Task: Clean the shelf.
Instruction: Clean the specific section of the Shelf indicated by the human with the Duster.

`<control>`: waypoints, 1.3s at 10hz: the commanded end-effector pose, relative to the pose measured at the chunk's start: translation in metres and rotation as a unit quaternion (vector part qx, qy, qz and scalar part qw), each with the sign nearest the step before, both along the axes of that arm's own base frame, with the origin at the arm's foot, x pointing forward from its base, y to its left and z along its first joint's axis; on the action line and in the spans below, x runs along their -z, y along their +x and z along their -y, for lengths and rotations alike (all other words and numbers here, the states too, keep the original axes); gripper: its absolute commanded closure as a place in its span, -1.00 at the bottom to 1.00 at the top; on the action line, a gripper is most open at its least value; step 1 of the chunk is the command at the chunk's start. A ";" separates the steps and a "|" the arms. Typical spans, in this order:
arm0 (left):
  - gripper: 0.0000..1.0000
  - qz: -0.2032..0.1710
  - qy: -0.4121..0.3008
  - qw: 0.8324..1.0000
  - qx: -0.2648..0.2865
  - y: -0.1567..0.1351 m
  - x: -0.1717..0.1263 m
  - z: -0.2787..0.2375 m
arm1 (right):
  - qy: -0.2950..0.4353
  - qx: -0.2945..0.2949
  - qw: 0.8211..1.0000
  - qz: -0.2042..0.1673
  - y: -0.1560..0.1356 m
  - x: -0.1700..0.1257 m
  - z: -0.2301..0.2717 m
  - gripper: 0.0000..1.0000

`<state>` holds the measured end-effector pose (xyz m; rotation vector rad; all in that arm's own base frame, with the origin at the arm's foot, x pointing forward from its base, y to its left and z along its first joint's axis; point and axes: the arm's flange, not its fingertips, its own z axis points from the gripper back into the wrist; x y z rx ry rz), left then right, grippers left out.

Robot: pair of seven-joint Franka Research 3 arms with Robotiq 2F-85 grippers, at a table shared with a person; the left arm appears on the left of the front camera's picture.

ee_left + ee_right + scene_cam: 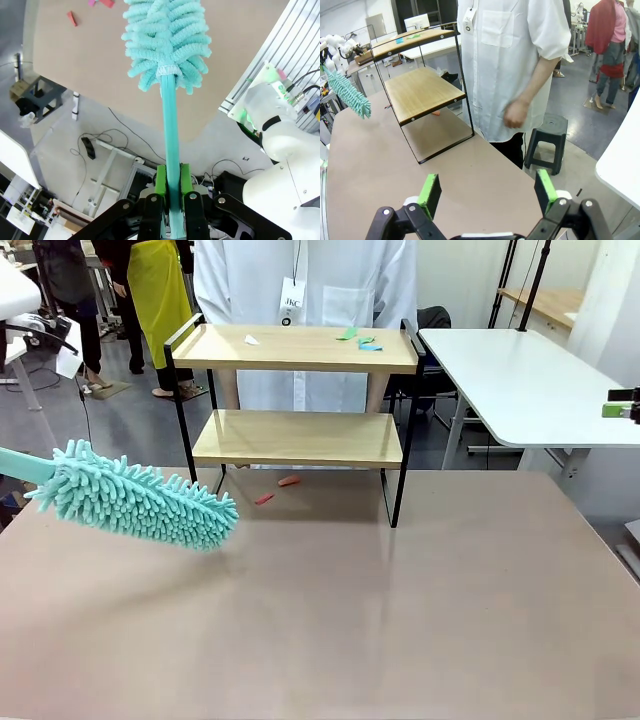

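The left fingers are clamped tight on the teal handle of the fluffy duster. Its head hangs above the table, in front of and left of the shelf, which stands at the table's far edge. The right fingers are spread wide and hold nothing, off to the shelf's right.

The head could snag the shelf's raised side rail, or a hard push could slide the light frame. Paper scraps on the top board could be flicked toward the person just behind the shelf. Red scraps lie on the table under the shelf, where its black legs get in the way of reaching them.
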<state>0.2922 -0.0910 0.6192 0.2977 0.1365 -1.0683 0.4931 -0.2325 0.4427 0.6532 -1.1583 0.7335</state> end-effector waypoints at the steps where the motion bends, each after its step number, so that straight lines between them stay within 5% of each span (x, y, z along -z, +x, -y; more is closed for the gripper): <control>1: 0.74 0.007 -0.001 1.000 0.000 -0.002 0.002 -0.003 | -0.004 -0.001 1.000 0.001 0.000 -0.002 -0.001 -1.00; 13: 0.74 0.007 -0.001 1.000 0.000 -0.002 0.002 -0.003 | -0.004 -0.001 1.000 0.001 0.000 -0.002 -0.001 -1.00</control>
